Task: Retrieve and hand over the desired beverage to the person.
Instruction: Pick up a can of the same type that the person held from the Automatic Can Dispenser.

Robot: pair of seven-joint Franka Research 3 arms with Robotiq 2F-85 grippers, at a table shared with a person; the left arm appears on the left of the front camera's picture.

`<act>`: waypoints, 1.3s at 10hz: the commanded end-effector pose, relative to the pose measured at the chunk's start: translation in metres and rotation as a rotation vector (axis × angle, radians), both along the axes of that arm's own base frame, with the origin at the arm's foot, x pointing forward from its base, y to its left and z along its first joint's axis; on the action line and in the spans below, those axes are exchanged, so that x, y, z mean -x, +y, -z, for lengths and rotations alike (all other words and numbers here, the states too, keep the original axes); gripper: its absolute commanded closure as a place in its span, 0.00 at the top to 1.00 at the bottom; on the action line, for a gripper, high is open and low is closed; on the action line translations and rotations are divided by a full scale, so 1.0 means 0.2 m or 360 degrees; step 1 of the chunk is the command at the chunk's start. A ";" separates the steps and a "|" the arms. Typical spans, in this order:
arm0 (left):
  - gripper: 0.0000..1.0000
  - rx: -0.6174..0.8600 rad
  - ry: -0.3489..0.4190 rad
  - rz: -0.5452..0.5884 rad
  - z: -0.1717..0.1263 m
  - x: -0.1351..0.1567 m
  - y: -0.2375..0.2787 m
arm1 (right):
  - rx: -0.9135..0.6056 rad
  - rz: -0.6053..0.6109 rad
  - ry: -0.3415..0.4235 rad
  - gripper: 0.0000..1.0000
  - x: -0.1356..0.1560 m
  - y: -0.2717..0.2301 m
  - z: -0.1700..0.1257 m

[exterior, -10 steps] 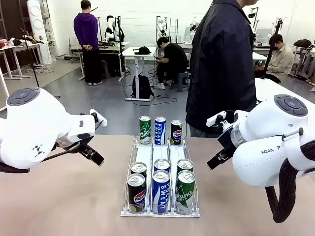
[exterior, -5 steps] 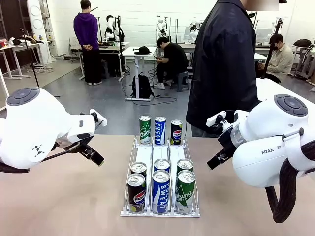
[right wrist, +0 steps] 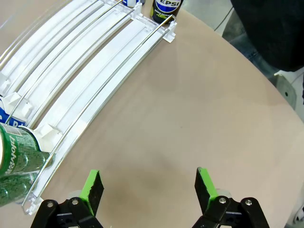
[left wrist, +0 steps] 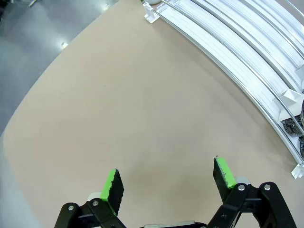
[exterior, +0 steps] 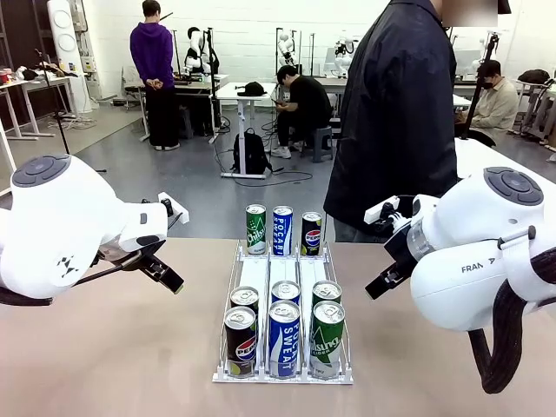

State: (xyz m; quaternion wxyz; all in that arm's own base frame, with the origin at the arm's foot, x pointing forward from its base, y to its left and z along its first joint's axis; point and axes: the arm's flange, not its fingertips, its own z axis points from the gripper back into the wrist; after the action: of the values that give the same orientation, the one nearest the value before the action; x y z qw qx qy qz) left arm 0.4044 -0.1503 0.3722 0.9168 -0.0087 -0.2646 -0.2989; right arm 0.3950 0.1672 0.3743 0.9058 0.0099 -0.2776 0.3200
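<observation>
Toward the person [exterior: 395, 113] runs the rack [exterior: 258, 269] of upright cans [exterior: 283, 326]; left tool [left wrist: 167, 178] and right tool [right wrist: 148, 182] gape apart.

surface [exterior: 113, 347]: matt beige, smooth | rack [exterior: 257, 271]: glossy white plastic lanes, thin bright metal wire rails | cans [exterior: 284, 337]: shiny printed metal | arm shells [exterior: 61, 217]: glossy white plastic | left hand [left wrist: 166, 183]: black, pads [left wrist: 112, 184] matt green | person [exterior: 395, 113]: jacket dark cloth, faint sheen

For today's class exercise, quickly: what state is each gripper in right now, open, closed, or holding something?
Left gripper: open, holding nothing.
Right gripper: open, holding nothing.
</observation>
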 end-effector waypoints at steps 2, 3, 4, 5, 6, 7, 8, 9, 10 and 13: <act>1.00 0.0000 0.0000 0.0000 0.00 0.00 0.00 | 0.0000 0.0000 0.0000 1.00 0.00 0.00 0.00; 1.00 -0.0035 -0.0016 0.0004 -0.14 0.04 0.00 | 0.0035 -0.0042 0.0007 1.00 0.04 -0.01 -0.11; 1.00 -0.0072 -0.0028 0.0033 -0.31 0.07 0.00 | 0.0023 -0.0039 0.0007 1.00 0.06 -0.03 -0.26; 1.00 -0.0099 -0.0043 0.0035 -0.51 0.08 0.00 | 0.0004 -0.0025 0.0000 1.00 0.07 -0.08 -0.44; 1.00 -0.0106 -0.0051 0.0022 -0.71 0.10 0.02 | 0.0011 -0.0017 -0.0012 1.00 0.08 -0.12 -0.63; 1.00 -0.0116 -0.0040 0.0032 -0.90 0.14 -0.01 | 0.0010 -0.0026 -0.0008 1.00 0.12 -0.15 -0.81; 1.00 -0.0126 -0.0073 0.0021 -1.08 0.18 -0.01 | 0.0019 -0.0021 -0.0047 1.00 0.17 -0.16 -0.99; 1.00 -0.0106 -0.0112 0.0010 -1.21 0.23 -0.03 | 0.0036 -0.0017 -0.0086 1.00 0.23 -0.18 -1.10; 1.00 -0.0103 -0.0134 0.0002 -1.27 0.28 -0.03 | 0.0078 -0.0019 -0.0093 1.00 0.28 -0.18 -1.15; 1.00 -0.0077 -0.0100 0.0027 -1.16 0.25 0.00 | -0.0014 0.0013 -0.0082 1.00 0.23 -0.17 -1.05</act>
State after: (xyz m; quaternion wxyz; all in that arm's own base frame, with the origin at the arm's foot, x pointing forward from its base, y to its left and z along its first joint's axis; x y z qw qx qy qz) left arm 0.3511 -0.1521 0.6141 0.9063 0.0227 -0.2809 -0.3150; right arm 0.3428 0.1330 0.5967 0.8998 0.0018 -0.2973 0.3194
